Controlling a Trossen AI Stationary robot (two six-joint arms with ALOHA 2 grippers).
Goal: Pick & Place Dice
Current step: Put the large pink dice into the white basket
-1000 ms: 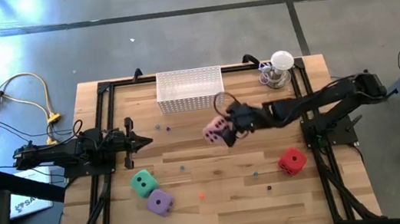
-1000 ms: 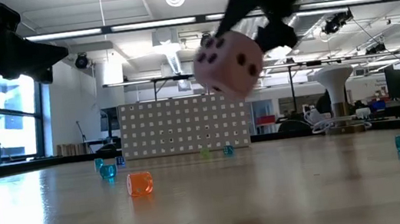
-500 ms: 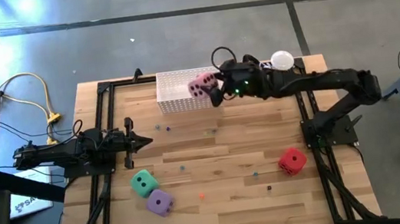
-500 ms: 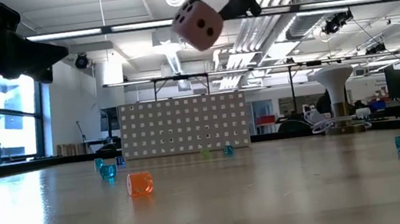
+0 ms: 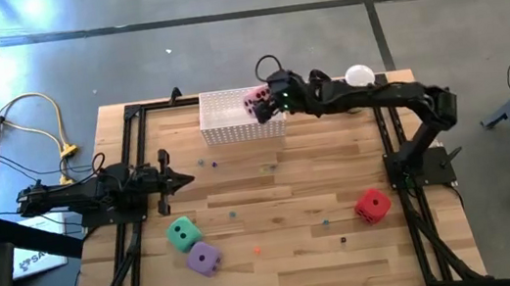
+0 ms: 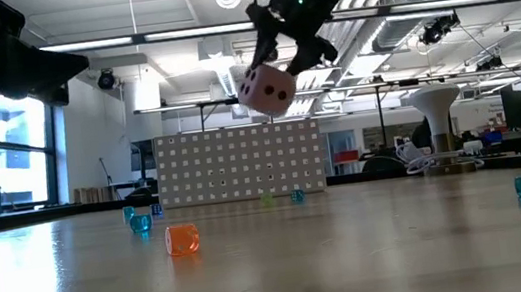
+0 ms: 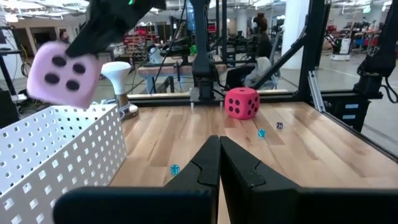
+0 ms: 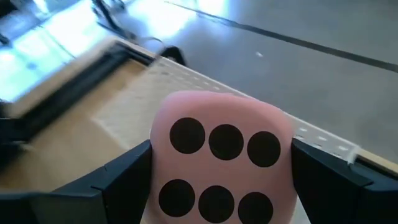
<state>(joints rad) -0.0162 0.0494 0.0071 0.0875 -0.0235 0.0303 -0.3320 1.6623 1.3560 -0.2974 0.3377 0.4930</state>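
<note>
Right arm holds the pink die over the white basket.

The wooden table (image 5: 280, 258) carries the white perforated basket (image 5: 233, 126) at its far edge, and the right arm stretches across from its mount so that the right gripper (image 5: 265, 102) hangs above the basket's right end, its fingers clamped on either side of the pink die (image 5: 255, 100), which is in the air clear of the basket rim. The left gripper (image 5: 181, 180) hangs above the table's left side, fingers pressed together and empty. The red die (image 5: 373, 205) sits near the right arm's base; the green die (image 5: 183, 233) and purple die (image 5: 203, 258) lie just beside each other toward the near left. Small coloured beads, one orange (image 6: 182, 239), dot the wood.
</note>
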